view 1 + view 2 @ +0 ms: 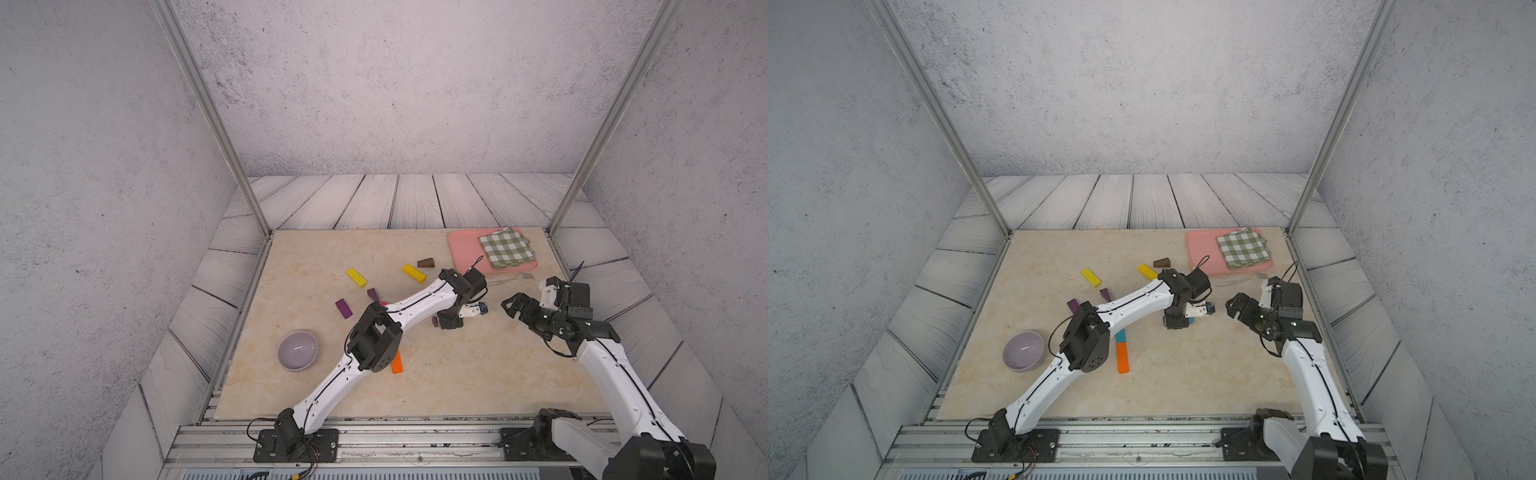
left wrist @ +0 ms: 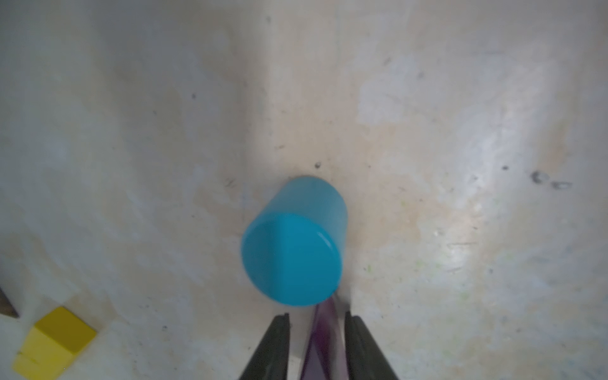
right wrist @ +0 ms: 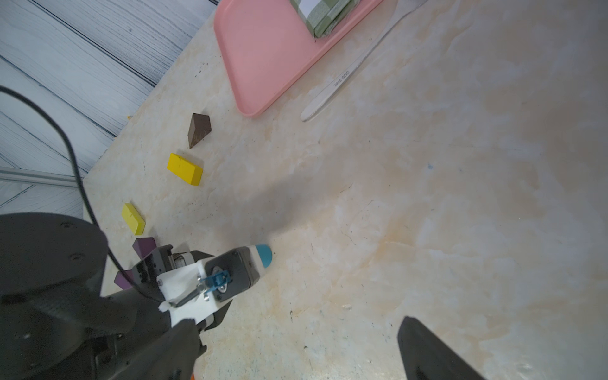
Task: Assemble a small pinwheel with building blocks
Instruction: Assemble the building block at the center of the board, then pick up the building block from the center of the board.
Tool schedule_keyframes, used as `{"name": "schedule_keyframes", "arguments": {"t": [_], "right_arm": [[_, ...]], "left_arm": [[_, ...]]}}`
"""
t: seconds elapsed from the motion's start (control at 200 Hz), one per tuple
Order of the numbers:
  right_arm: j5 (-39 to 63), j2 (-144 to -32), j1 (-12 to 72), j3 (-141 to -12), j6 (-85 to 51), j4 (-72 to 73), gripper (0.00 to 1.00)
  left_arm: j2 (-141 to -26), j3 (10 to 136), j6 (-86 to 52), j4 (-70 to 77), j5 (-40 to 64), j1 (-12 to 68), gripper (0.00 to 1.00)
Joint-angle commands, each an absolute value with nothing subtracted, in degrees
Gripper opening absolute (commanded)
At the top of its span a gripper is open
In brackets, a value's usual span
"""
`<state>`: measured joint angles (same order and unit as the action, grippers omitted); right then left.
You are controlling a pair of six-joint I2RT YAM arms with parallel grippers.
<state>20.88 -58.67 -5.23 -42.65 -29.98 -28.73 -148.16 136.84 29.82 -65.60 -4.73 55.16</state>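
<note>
Currently the left gripper (image 2: 316,314) is low over the worktop (image 2: 460,131), with its two black fingers (image 2: 273,345) parted a little. Between them is a thin purple wedge (image 2: 324,335). It lies against one finger and a narrow gap shows before the other finger, so it is not pinched. Just ahead of the fingertips, at the end of the wedge, the blue cylinder (image 2: 292,253) seems to stand on its flat end; whether it touches the wedge I cannot tell. A yellow bar (image 2: 52,342) lies off to one side of this gripper, well apart from the cylinder.

The right gripper (image 1: 510,307) hangs above the worktop with the jaws spread wide and nothing between them. It faces the left gripper, near but not touching.

Seen from the right gripper, beyond the left one, there are a brown wedge (image 3: 198,128), a second yellow bar (image 3: 133,218) and a second purple wedge (image 3: 143,246).

Behind the left gripper, partly under its arm, an orange bar (image 1: 1122,357) and a teal bar (image 1: 1121,334) lie end to end. A lilac bowl (image 1: 1017,365) sits farther back, beside the arm's elbow.

Beyond the right gripper is a pink tray (image 3: 263,59) carrying a folded green checked cloth (image 1: 505,248). A fork (image 3: 342,78) lies along the tray's edge on the side nearer to this gripper.
</note>
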Motion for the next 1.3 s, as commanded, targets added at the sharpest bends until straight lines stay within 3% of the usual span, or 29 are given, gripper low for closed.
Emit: {"name": "schedule_keyframes", "arguments": {"t": [0.0,0.3,0.41,0.475,0.786,0.946,1.096,1.196,1.296], "right_arm": [[21.66,-58.80,-5.54,-42.01,-29.65,-28.18,0.99],[22.52,-58.40,-5.58,-41.80,-29.96,-27.96,0.99],[22.83,-58.36,-5.62,-41.74,-29.97,-28.03,0.99],[22.85,-58.36,-5.62,-41.82,-29.96,-28.12,0.99],[24.49,-58.03,-5.56,-41.41,-28.04,-27.64,0.99],[23.59,-55.75,-5.62,-40.97,-25.77,-27.49,0.99],[26.20,-56.34,-5.62,-40.85,-24.80,-26.12,0.99],[27.89,-57.01,-5.62,-40.83,-24.70,-25.33,0.99],[28.25,-57.04,-5.61,-40.57,-24.63,-24.73,0.99]], "left_arm": [[-149.14,137.43,28.56,-67.20,-5.59,55.42,0.41],[-146.72,137.62,27.45,-66.80,-5.79,55.38,0.61],[-144.81,137.72,26.86,-67.35,-5.81,55.42,0.76],[-143.56,137.55,26.41,-67.74,-5.75,55.29,0.95],[-129.67,128.56,20.93,-65.64,-5.95,52.74,0.96],[-111.82,109.73,4.57,-53.04,-1.93,42.84,0.96],[-95.56,88.85,-23.35,-44.20,1.42,24.70,0.96],[-90.63,74.75,-34.65,-40.55,10.55,9.87,0.96],[-91.24,68.92,-36.92,-40.64,8.81,5.12,0.96]]}}
